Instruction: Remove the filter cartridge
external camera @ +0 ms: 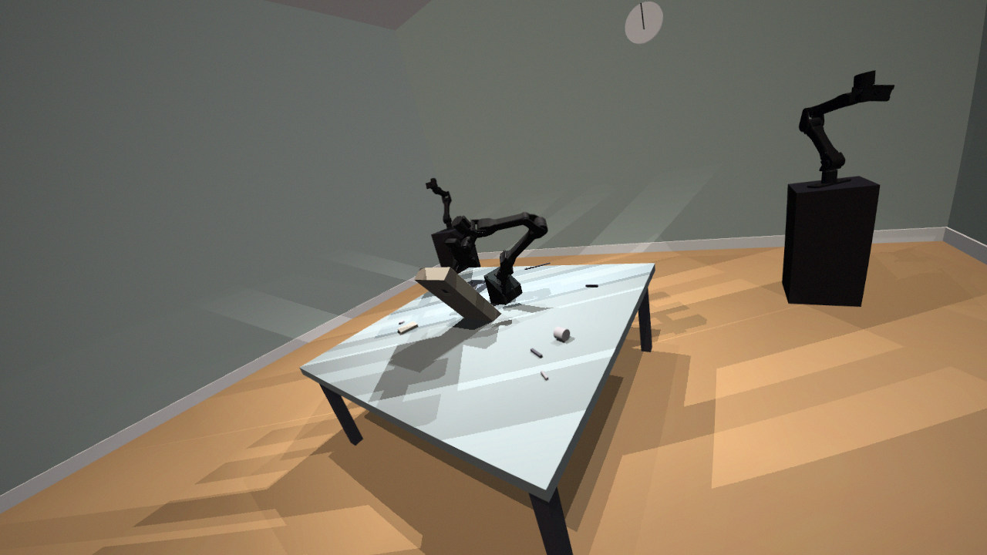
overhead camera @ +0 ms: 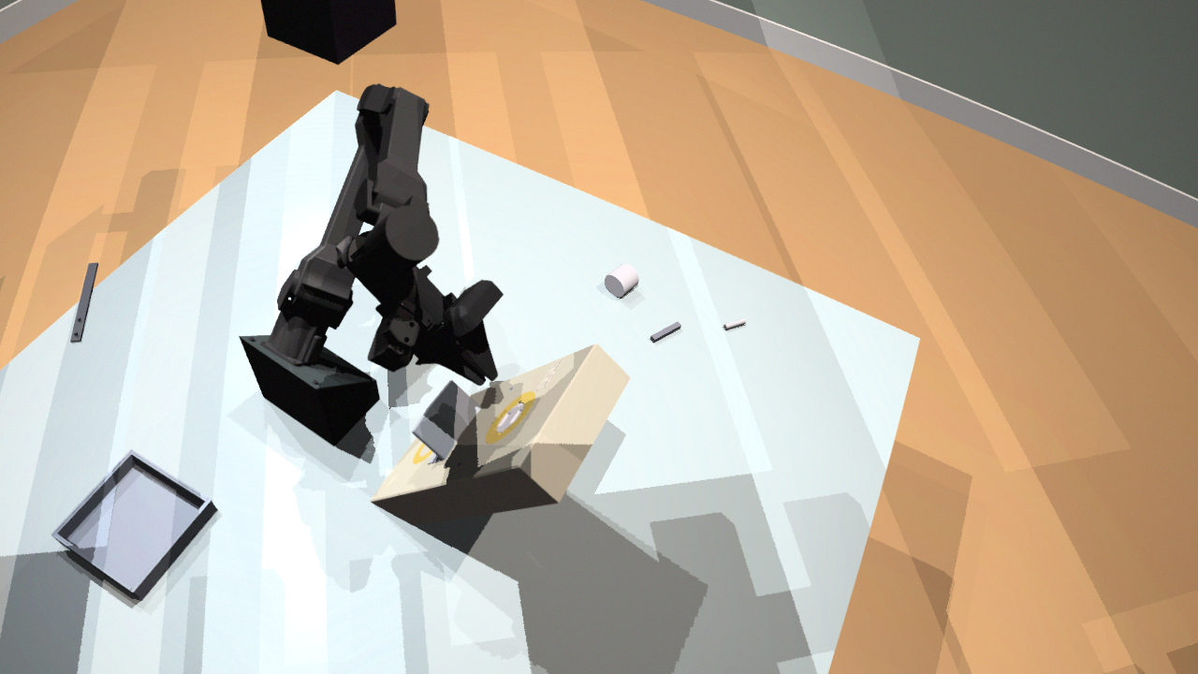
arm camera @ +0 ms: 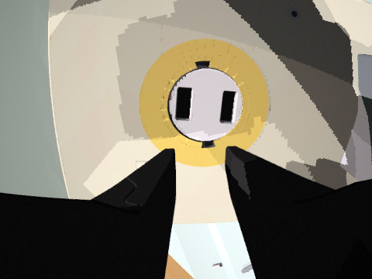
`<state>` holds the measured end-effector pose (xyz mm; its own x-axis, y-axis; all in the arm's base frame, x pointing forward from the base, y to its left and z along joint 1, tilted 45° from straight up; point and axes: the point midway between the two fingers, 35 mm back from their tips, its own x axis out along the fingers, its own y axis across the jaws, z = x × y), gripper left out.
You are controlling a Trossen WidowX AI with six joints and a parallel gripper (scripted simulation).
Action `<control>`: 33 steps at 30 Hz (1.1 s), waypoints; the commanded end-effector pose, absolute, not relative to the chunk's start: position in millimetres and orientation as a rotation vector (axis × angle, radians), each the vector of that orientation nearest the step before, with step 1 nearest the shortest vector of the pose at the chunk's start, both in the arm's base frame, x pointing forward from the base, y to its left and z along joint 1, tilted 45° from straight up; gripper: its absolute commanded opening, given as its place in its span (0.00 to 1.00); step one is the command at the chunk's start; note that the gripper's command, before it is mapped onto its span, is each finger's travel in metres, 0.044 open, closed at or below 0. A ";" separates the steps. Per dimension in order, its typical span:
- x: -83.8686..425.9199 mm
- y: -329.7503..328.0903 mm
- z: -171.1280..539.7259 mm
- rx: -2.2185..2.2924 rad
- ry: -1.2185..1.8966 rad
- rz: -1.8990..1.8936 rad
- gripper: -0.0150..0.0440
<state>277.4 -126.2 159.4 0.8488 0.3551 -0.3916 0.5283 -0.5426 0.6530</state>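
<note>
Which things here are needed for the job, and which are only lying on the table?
For the job:
- round cartridge, flush in the panel
- tray
- gripper, partly open, holding nothing

Lying about:
- white cylinder
- two small bars
- dark strip
</note>
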 end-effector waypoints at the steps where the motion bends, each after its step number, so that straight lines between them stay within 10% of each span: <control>1: 263.0 -135.0 148.0 2.320 0.641 -0.251 0.43; 33: 295.7 -122.7 133.2 2.314 0.647 -0.259 0.43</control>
